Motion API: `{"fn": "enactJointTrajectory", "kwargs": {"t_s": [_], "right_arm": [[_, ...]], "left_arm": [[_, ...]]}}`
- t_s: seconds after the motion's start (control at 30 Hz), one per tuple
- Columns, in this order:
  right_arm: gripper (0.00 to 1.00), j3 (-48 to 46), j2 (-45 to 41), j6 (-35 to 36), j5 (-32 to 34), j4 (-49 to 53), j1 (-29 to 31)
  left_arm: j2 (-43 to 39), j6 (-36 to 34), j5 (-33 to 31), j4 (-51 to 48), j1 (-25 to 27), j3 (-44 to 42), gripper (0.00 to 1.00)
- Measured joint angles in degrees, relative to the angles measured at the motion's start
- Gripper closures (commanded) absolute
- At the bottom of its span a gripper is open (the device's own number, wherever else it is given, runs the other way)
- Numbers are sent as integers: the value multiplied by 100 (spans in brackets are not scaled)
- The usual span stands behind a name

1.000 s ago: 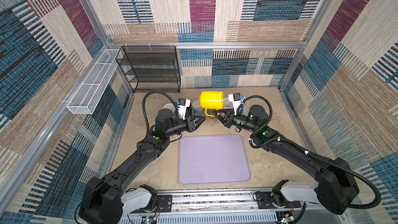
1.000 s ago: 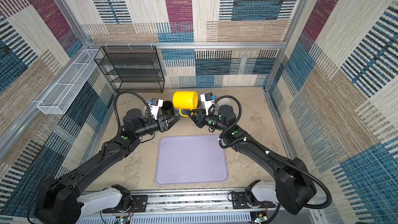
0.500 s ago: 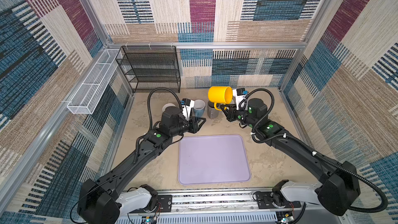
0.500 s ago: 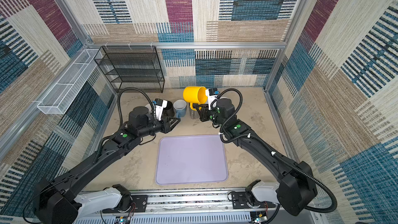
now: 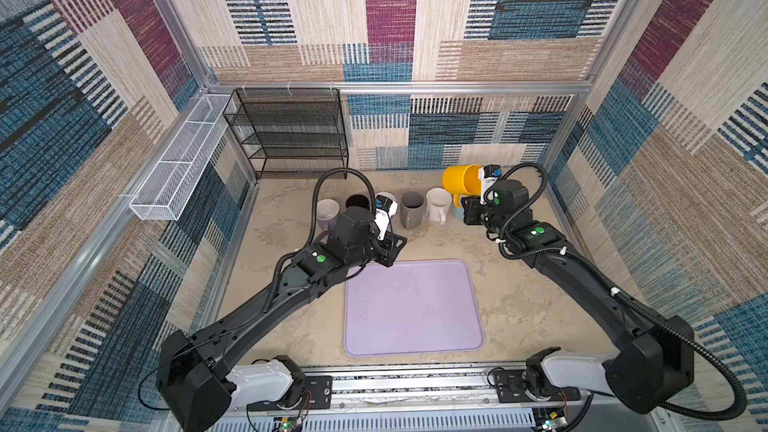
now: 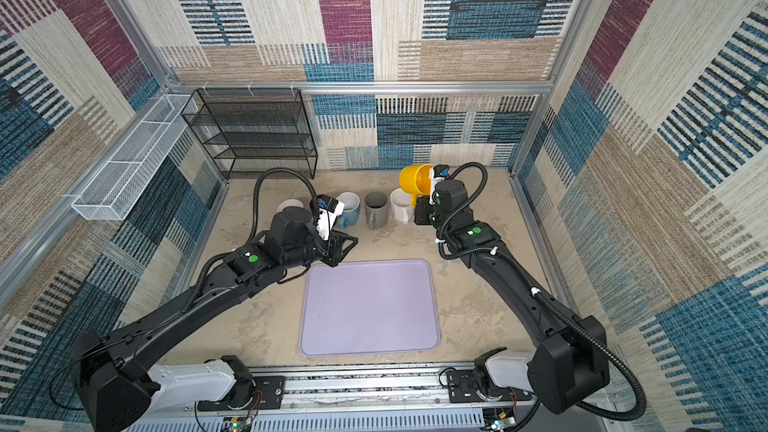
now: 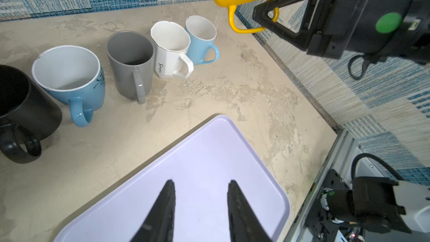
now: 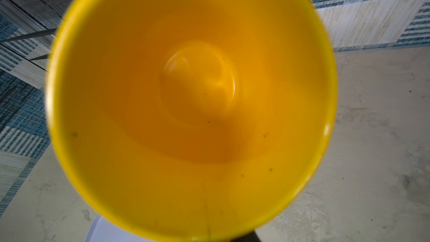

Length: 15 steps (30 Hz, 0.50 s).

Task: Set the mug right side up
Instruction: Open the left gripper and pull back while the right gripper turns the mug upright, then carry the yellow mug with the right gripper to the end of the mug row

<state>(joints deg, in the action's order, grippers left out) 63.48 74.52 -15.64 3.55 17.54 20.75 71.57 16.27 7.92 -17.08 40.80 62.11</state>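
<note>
Yellow handle pinched in closed jaws: the right gripper (image 7: 271, 16) holds the mug (image 5: 461, 184) by its loop rather than its body, which leaves the wall and rim free while the wrist rolls. The mug hangs in the air, clear of the table (image 5: 519, 305), over the right end of the row of mugs (image 7: 130, 64) near the back wall. It is tilted, with the handle underneath and the mouth turned back toward the wrist, so the right wrist view looks straight down into the empty inside. I judge this to be mid-turn: no longer mouth down, not yet upright. The height makes sense, since rolling it lower would risk clipping the upright mugs just below.

The left gripper (image 7: 201, 182) is empty, its jaws a narrow way apart, hovering over the far edge of the tray (image 5: 415, 326) and well apart from the mug. It seems parked there to stay out of the way.

The row stands mouth up with handles facing forward, so the bare table at its right end looks like the natural spot to set this one down.
</note>
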Motion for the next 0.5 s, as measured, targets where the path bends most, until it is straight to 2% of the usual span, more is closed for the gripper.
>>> {"fn": "enactJointTrajectory", "kwargs": {"t_s": [0.5], "right_arm": [[100, 758, 651, 535, 614, 765, -844]], "left_arm": [[-24, -313, -177, -184, 201, 35, 66]]}}
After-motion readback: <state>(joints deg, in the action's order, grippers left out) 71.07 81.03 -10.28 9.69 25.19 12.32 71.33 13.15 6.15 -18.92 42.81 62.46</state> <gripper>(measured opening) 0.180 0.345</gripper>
